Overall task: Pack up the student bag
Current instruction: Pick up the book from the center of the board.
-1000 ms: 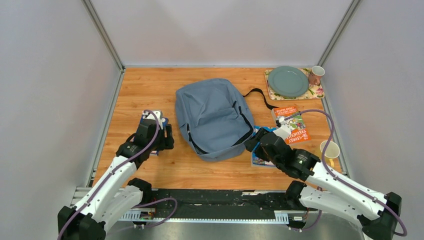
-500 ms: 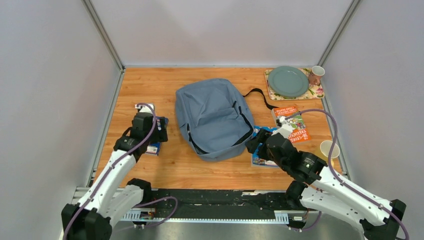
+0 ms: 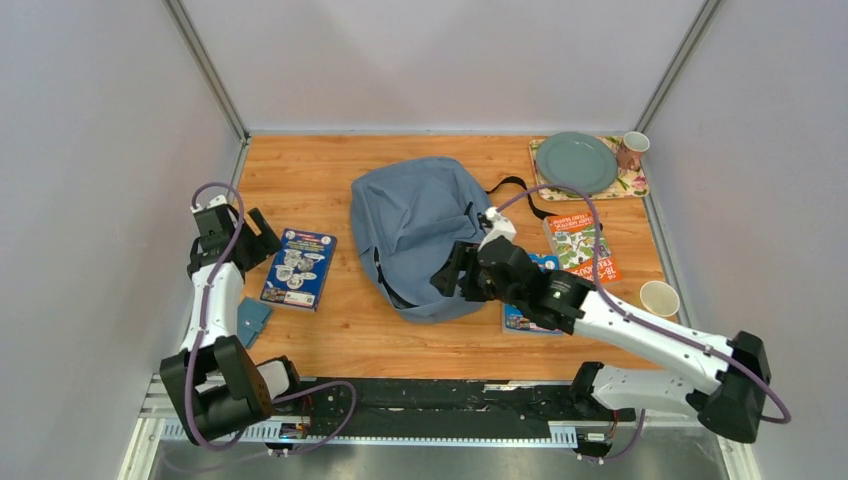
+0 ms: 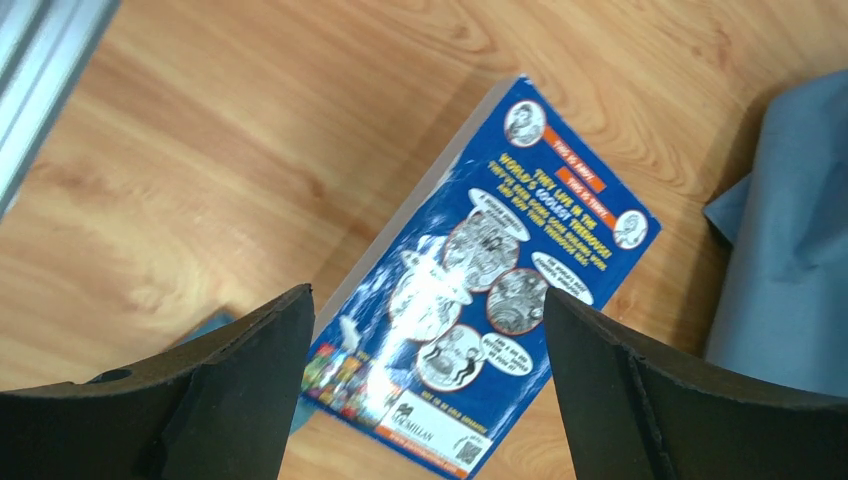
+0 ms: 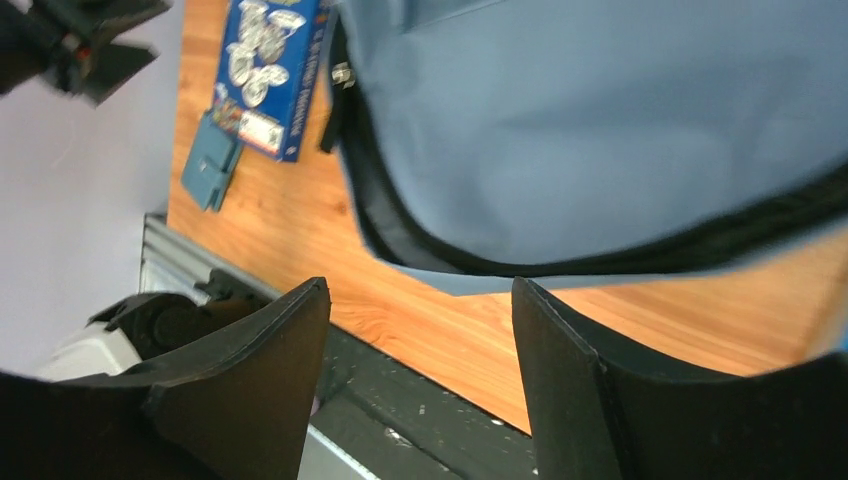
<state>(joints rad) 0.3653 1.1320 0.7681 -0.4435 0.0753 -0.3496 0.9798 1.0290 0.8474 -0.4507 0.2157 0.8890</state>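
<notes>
A second ago the left claw [image 3: 264, 235] stood over the blue book [image 3: 298, 267] and covered most of it. Now we see that arm drawn back to the left edge of the wooden table [image 3: 330, 170], and the book lies bare and flat, well left of the bag. In the left wrist view the claw [image 4: 428, 300] has its jaws spread wide, wider than before, with nothing between them but the book [image 4: 490, 290] below.

The right claw [image 3: 450, 278] has swung left from the right-hand books to the near right edge of the bag [image 3: 420, 225], which lies flat at the middle of the table, just where it lay. From the right wrist, the claw [image 5: 418, 290] has its jaws partly apart and empty above the bag's [image 5: 600, 120] dark zip edge.

A small teal thing [image 3: 250, 320] now shows near the blue book; what it is we cannot tell. The right arm covers much of a second blue book [image 3: 520, 318], just beside an orange book [image 3: 580, 245]. In the left wrist view only a corner of the bag [image 4: 790, 250] enters at the right, and some of the book's print is sharp enough to read
</notes>
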